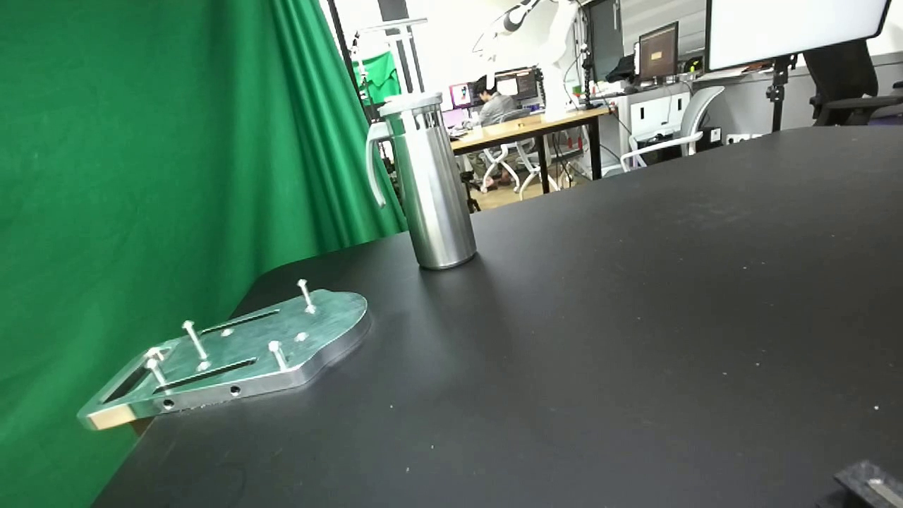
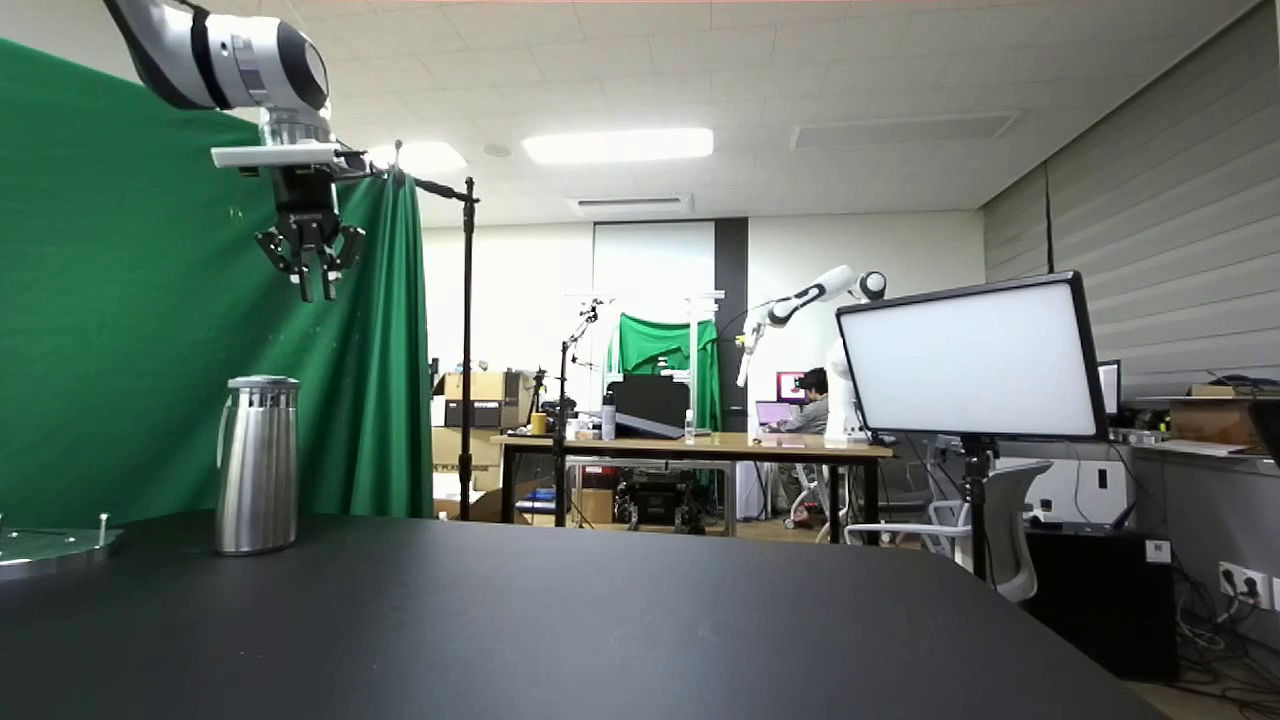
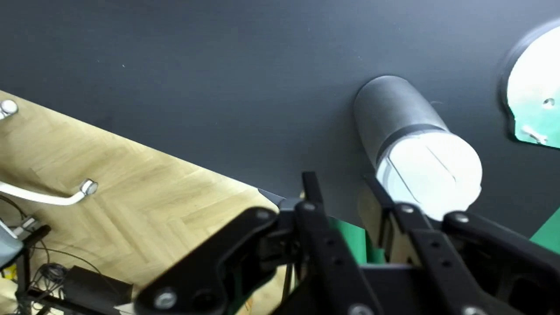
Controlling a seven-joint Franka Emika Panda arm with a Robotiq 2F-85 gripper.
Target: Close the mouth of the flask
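A tall silver flask (image 1: 439, 201) with a light grey lid (image 1: 410, 104) and a white side handle (image 1: 374, 166) stands upright on the black table. The flask (image 2: 258, 480) and its lid (image 2: 263, 382) also show in an exterior view. My gripper (image 2: 318, 288) hangs well above the flask and slightly to its right there, pointing down. In the wrist view the gripper (image 3: 340, 177) has a gap between its fingers with nothing held. The flask body (image 3: 396, 105) and lid top (image 3: 437, 168) lie right of the fingers, partly behind one. I cannot tell whether the mouth is open.
A silver metal plate (image 1: 321, 321) with upright bolts lies at the table edge beside the flask. A green curtain (image 1: 176, 141) hangs behind. A dark object (image 1: 871, 487) sits at a corner of an exterior view. A light panel (image 2: 965, 360) stands beyond the table.
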